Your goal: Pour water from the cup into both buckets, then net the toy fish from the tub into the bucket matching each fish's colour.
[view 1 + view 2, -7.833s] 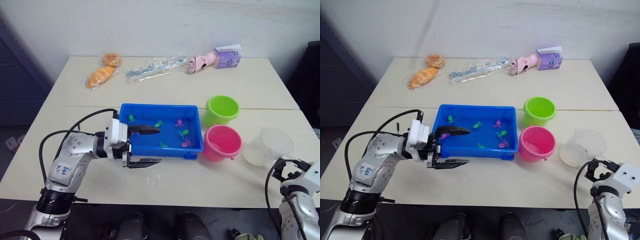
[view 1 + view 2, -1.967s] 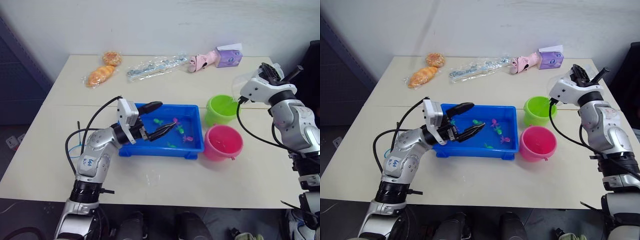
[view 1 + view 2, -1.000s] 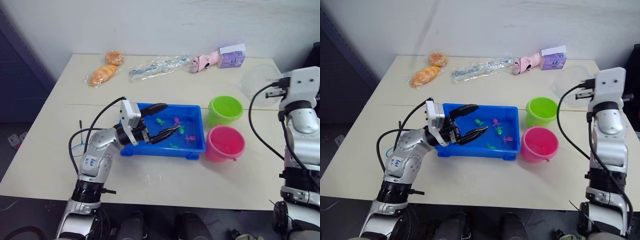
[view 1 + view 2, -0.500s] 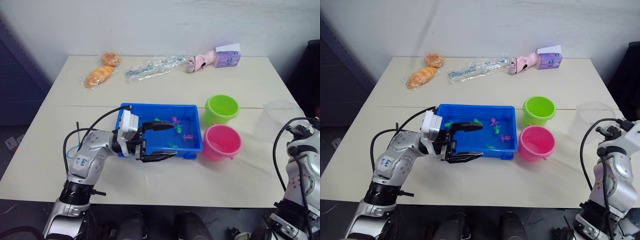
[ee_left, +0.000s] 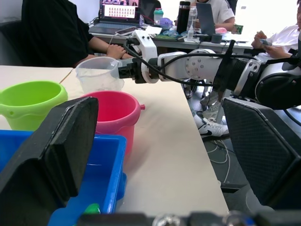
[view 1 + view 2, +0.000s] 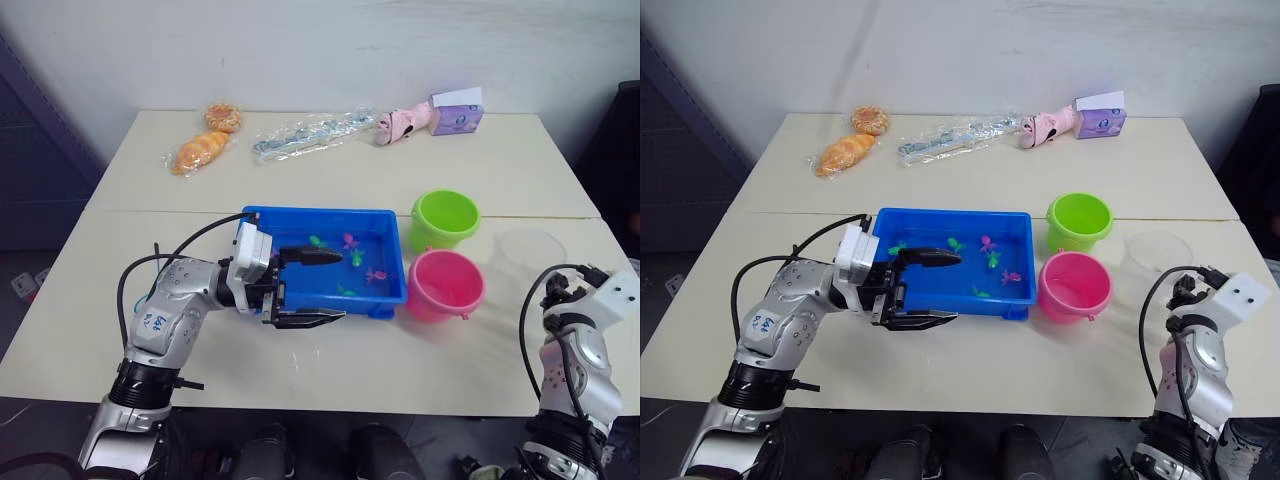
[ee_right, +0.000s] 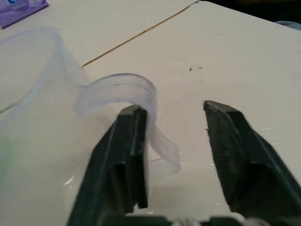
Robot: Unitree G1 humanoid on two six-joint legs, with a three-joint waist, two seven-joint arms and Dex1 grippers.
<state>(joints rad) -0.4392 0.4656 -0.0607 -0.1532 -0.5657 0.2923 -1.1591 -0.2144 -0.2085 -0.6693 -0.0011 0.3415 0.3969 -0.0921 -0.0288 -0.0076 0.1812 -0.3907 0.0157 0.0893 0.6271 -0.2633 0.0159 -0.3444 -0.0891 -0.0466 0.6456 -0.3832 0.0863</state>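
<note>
The clear cup (image 6: 530,252) stands on the table, right of the pink bucket (image 6: 445,284) and the lime green bucket (image 6: 445,219). My right gripper (image 7: 175,109) is open, and the cup's handle (image 7: 123,89) lies between its fingers against one of them. The blue tub (image 6: 262,218) holds several green and pink toy fish (image 6: 357,258). My left gripper (image 6: 340,287) hangs open over the tub's front left rim, holding nothing. The net's thin dark stick (image 6: 157,250) pokes out behind my left forearm; its hoop is hidden.
Bread in wrap (image 6: 200,152), a clear plastic packet (image 6: 310,133), a pink toy (image 6: 400,124) and a purple tissue box (image 6: 456,113) line the table's far edge. In the left wrist view, people sit at a desk (image 5: 141,33) beyond the table's right end.
My right arm brought the cup down from above the buckets and set it on the table to their right. My left gripper drew back slightly toward the tub's front rim.
</note>
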